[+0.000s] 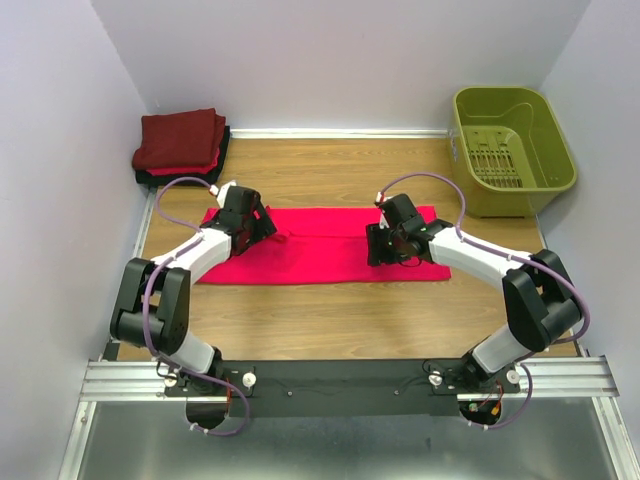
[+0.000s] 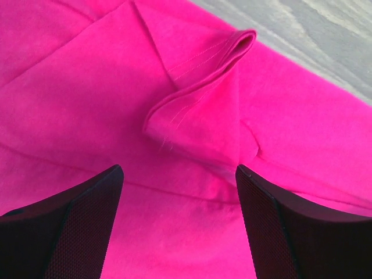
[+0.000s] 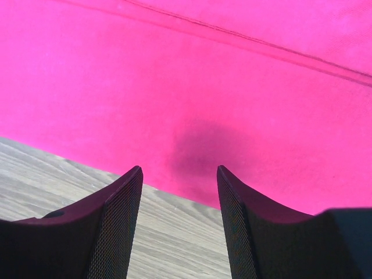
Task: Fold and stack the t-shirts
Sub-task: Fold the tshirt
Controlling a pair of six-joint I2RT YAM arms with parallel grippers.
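Pink-red t-shirt [image 1: 320,250] underlies bent left arm [image 1: 200,250] and right arm [image 1: 470,256], jaws open, seemingly empty.

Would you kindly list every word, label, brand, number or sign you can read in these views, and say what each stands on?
There is none to read.
The pink-red t-shirt is plain in all three views, with only stitched seams.
The folded stack of t-shirts and the olive-green basket show no print or label in the top view.
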